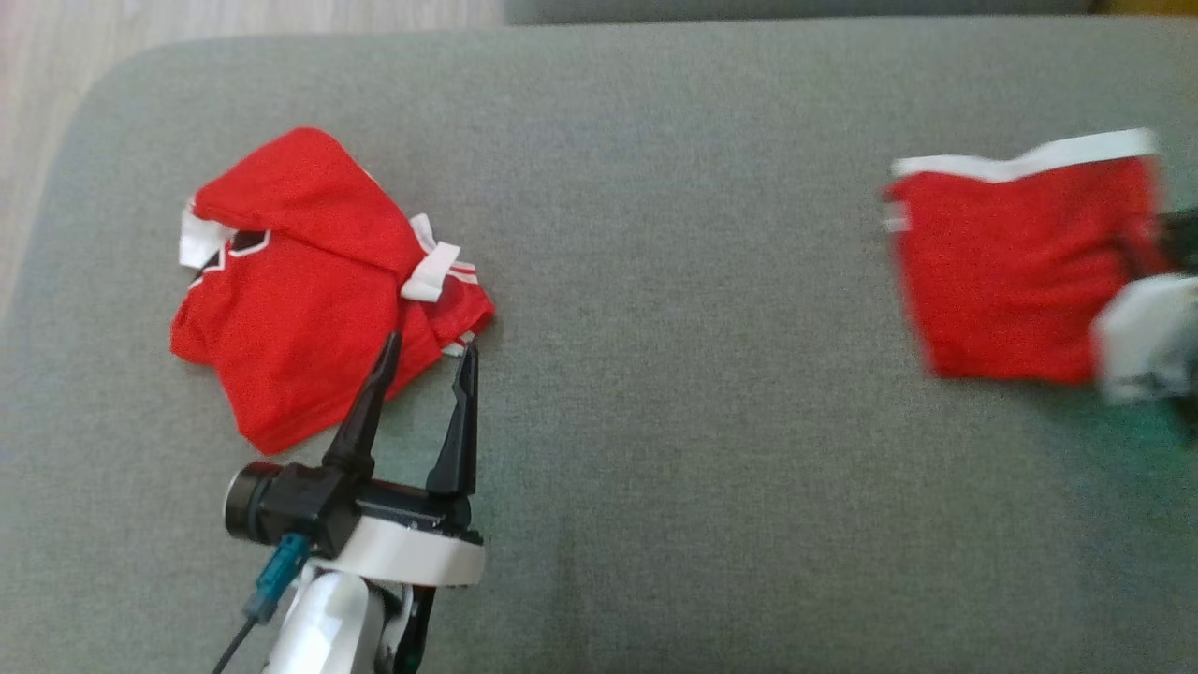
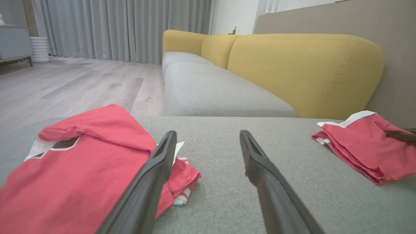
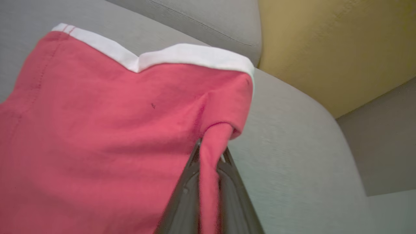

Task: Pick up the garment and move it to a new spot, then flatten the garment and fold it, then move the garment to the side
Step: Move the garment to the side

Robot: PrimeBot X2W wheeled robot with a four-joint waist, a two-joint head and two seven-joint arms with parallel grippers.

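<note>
A red garment with a white band point(image 1: 1011, 271) lies folded at the right of the grey cushion point(image 1: 674, 281). My right gripper point(image 1: 1137, 257) is at its right edge, blurred in the head view. The right wrist view shows that gripper point(image 3: 211, 146) shut on a pinched fold of the red fabric point(image 3: 113, 113). A second red garment with white trim point(image 1: 309, 281) lies crumpled at the left. My left gripper point(image 1: 431, 343) stands open at its near right corner, one finger over the cloth and nothing between the fingers. The left wrist view shows the left gripper point(image 2: 208, 134) and both garments point(image 2: 81, 169) point(image 2: 364, 146).
Beyond the grey cushion stands a sofa with a grey seat point(image 2: 221, 91) and yellow backs point(image 2: 302, 68). Wooden floor point(image 2: 65, 84) lies past the cushion's left edge, with curtains point(image 2: 113, 29) behind it. Bare cushion lies between the two garments.
</note>
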